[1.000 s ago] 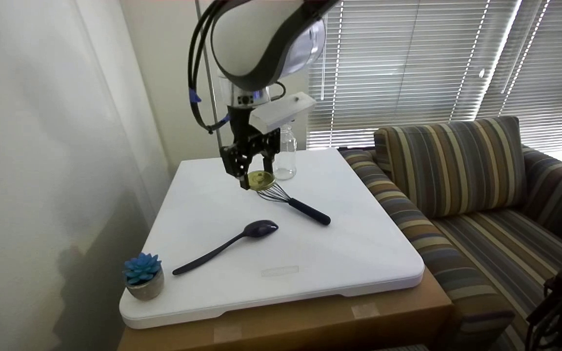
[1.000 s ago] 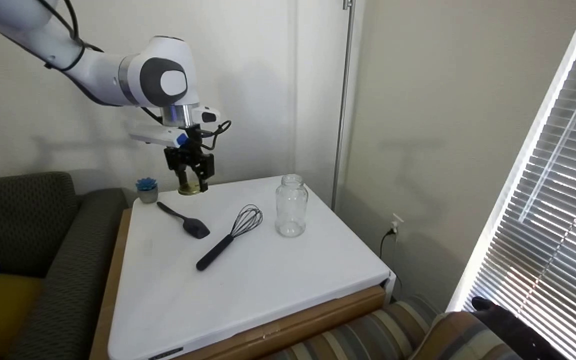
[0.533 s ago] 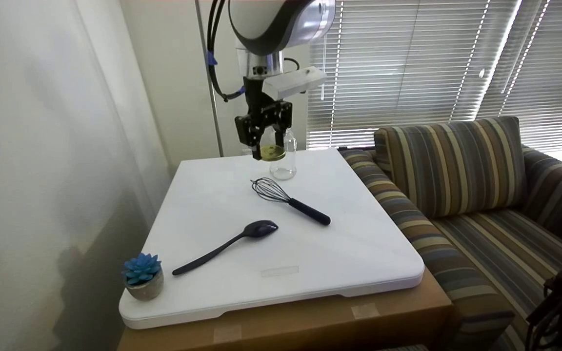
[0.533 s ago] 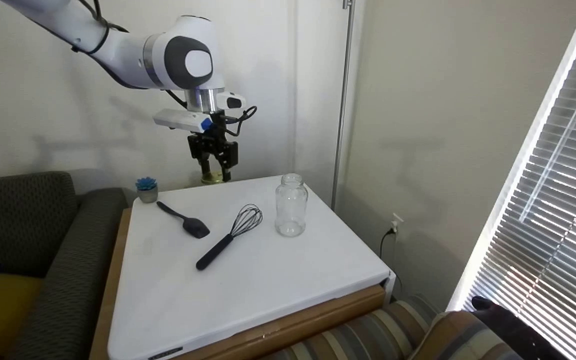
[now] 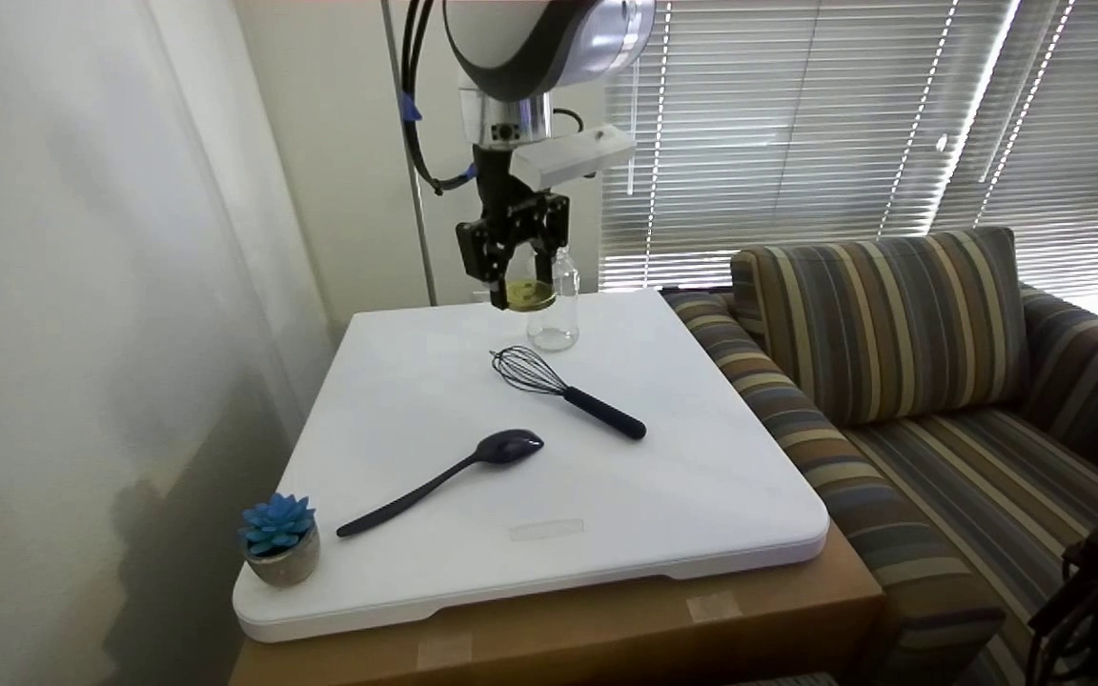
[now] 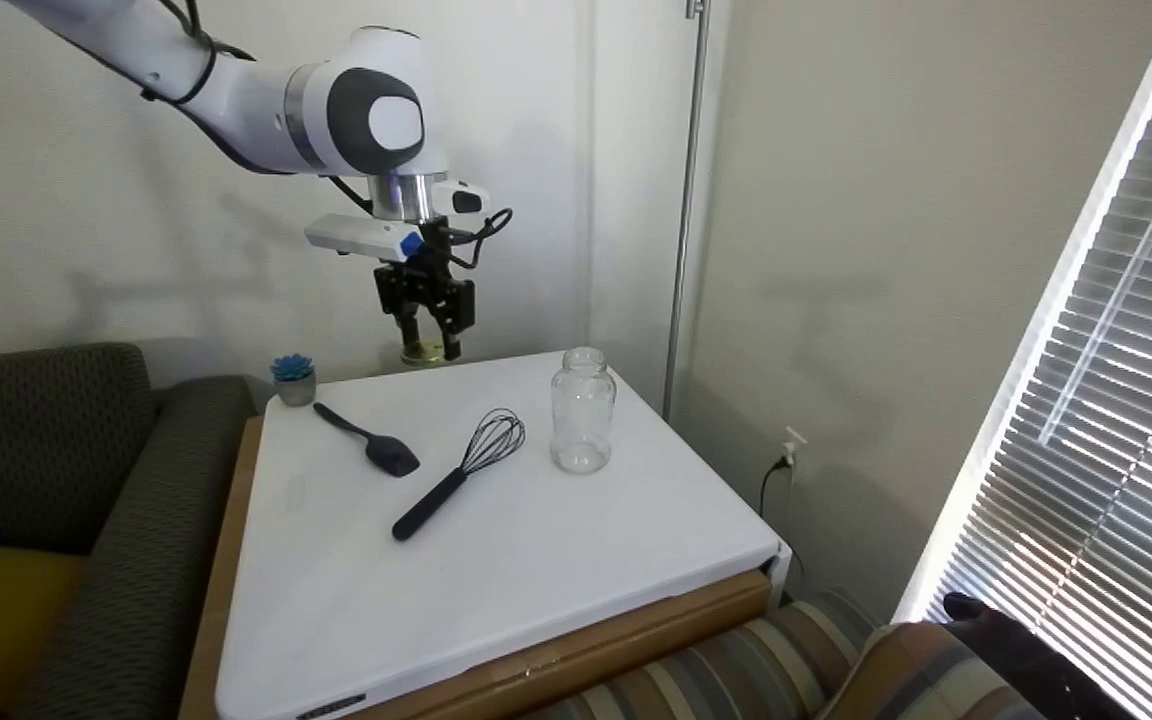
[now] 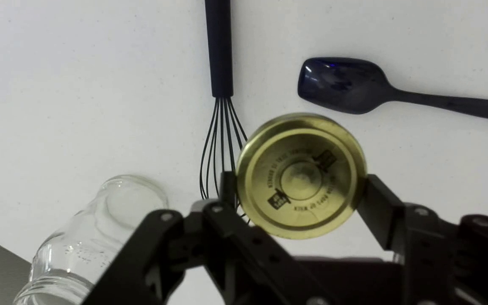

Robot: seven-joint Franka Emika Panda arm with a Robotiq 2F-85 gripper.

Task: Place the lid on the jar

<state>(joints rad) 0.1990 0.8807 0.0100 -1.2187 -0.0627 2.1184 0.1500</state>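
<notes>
Lid (image 7: pixel 301 180), round and gold, is pinched at opposite sides of its rim by my gripper (image 7: pixel 302 187), its printed face showing in the wrist view. I hold it in the air over the white table (image 5: pixel 682 495), apart from the jar (image 6: pixel 582 420), which stands upright. In an exterior view the clear jar is toward the far edge; a whisk (image 5: pixel 576 396) lies just nearer, handle toward the right edge, a black spoon (image 5: pixel 501 447) nearer again, and a potted blue succulent (image 5: pixel 280 535) sits at the near left corner.
</notes>
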